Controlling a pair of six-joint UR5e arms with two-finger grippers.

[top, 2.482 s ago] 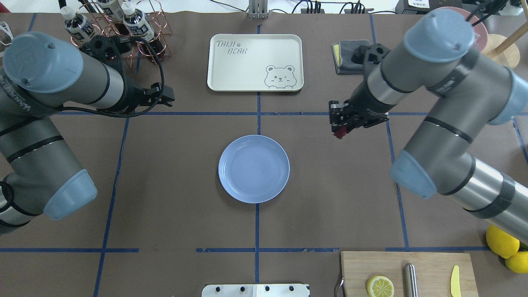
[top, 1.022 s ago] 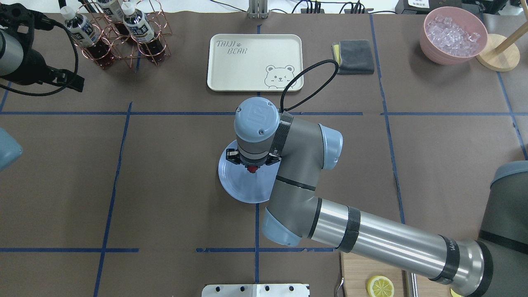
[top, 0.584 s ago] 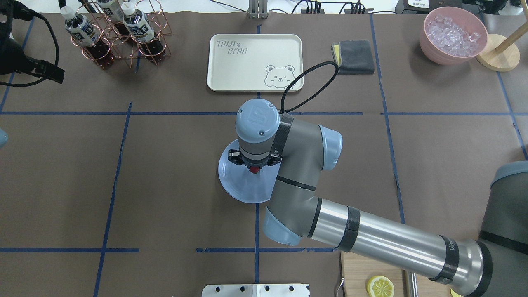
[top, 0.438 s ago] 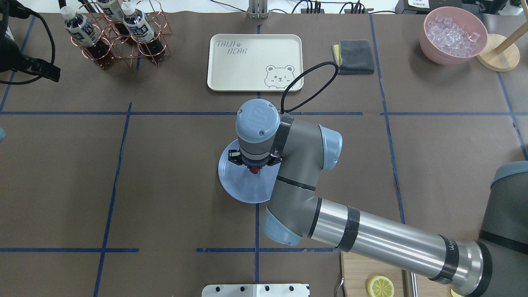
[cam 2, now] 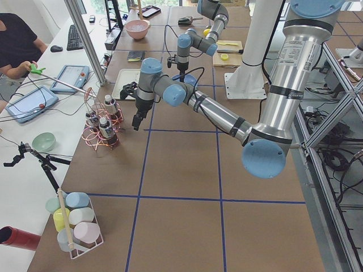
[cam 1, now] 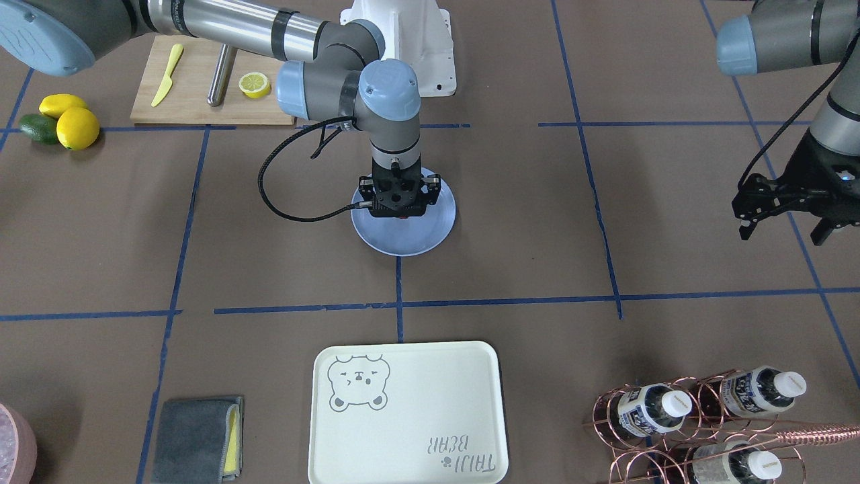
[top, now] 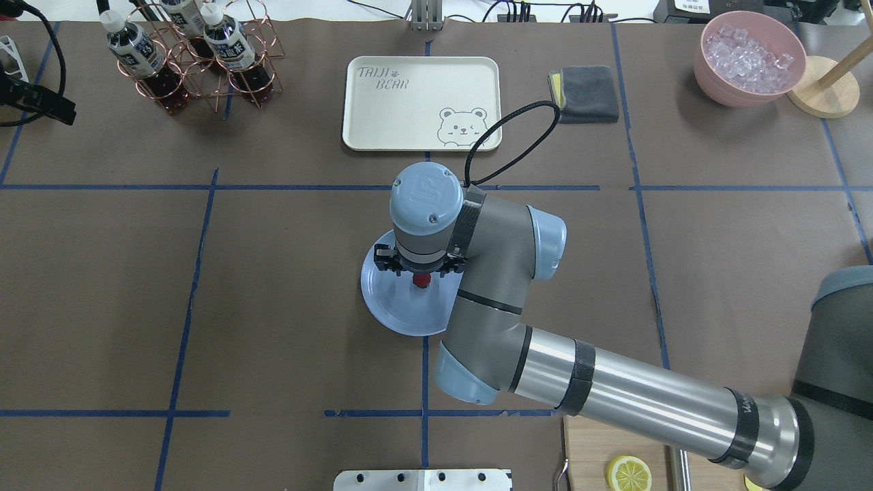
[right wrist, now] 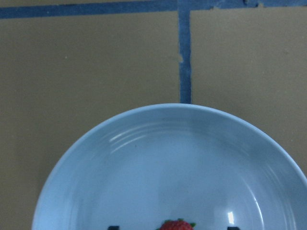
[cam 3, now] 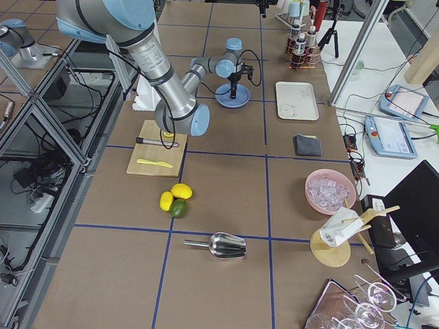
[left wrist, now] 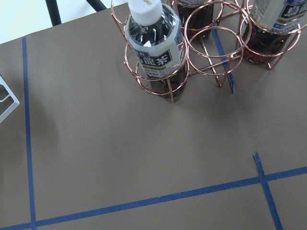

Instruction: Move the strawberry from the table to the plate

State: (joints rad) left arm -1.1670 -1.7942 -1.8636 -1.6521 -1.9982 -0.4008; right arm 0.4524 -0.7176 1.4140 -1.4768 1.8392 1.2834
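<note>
The pale-blue plate sits at the middle of the brown table. My right gripper points straight down over it, open. The small red strawberry lies on the plate between the fingers. In the right wrist view the strawberry shows at the bottom edge of the picture, with a dark fingertip well clear of it on each side. In the front-facing view the gripper hides the berry. My left gripper hangs open and empty far out at the table's left side.
A cream bear tray lies beyond the plate. A copper rack of bottles stands back left, close to the left arm. Back right are a grey cloth and a pink bowl of ice. A cutting board and lemons sit near the right arm's base.
The right arm carried the strawberry from the right to over the plate, then its jaws spread and the berry now lies free. The left arm drew back to the left.
</note>
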